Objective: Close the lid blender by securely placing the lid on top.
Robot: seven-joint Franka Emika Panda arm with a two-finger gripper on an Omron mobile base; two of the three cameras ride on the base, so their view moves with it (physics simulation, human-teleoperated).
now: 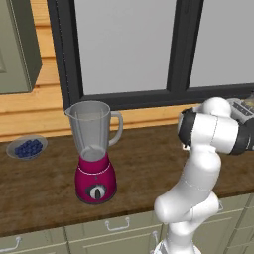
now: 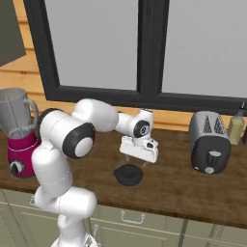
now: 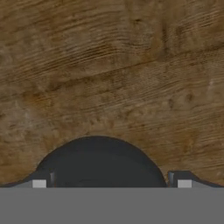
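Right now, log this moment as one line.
tool: open, above lid | lid: flat on counter, not held | blender: jar uncovered

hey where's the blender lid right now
The lid lies flat on the wooden counter in the right base view, directly below the open gripper, between the blender on the left and the toaster on the right.

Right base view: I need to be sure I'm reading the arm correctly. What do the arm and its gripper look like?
The arm is made of smooth, rounded glossy white segments, with dark grey to black bands at the joints. The wrist bears a black round disc. The gripper has a boxy white body with a small dark round spot on its side and two slim pale fingers. No cables or lettering can be made out.
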